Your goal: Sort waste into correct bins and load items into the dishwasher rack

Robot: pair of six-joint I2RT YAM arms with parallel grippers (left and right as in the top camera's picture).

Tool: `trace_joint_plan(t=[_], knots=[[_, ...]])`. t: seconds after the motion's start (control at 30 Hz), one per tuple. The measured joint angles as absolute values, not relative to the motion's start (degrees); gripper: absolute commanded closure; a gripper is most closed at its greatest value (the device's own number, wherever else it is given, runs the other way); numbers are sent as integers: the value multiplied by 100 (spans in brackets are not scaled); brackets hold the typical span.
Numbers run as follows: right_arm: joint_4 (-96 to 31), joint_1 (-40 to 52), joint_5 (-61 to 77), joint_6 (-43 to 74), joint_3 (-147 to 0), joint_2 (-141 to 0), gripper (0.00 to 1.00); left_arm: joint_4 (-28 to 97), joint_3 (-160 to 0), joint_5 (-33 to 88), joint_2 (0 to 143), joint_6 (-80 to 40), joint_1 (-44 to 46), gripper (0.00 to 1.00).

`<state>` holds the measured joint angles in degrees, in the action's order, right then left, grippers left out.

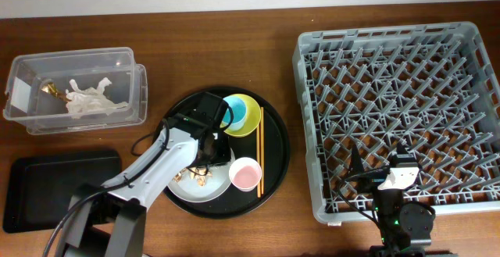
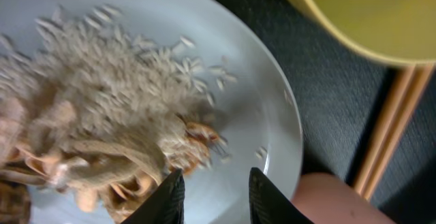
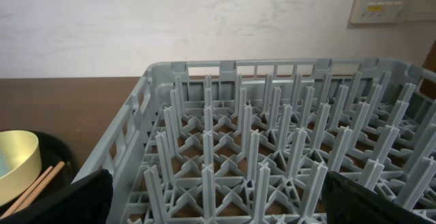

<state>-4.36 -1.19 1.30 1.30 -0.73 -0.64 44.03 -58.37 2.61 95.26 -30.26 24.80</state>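
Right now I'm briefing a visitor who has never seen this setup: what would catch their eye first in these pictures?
The big grey dishwasher rack fills the right of the overhead view, with nothing loaded in it. In the middle, the left claw hangs open over the plate on the round black tray, just above a heap of food scraps. At far left, a clear tub holds crumpled white paper.
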Motion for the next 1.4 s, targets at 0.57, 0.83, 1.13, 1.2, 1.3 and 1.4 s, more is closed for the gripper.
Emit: trace_joint_plan(t=[0.57,0.83,1.13,1.2,1.3,1.4], knots=[[-436,-119,130,126,-73,-64,2,3341,-5828,-1094,9526,-3461,1719,61],[-436,-119,130,128,-73,-62,2,3597,-5828,-440,9437,-3476,974,61],[-436,-119,130,128,-73,-62,2,4501,-5828,-150,7902,-3258,908,36],[-436,-119,130,126,-73,-62,2,4772,-5828,-139,7546,-3238,908,34],[-436,-119,130,128,-73,-64,2,5024,-5830,-69,7369,-3216,908,33],[-436,-119,130,128,-73,-64,2,5009,-5830,45,7426,-3214,932,27]])
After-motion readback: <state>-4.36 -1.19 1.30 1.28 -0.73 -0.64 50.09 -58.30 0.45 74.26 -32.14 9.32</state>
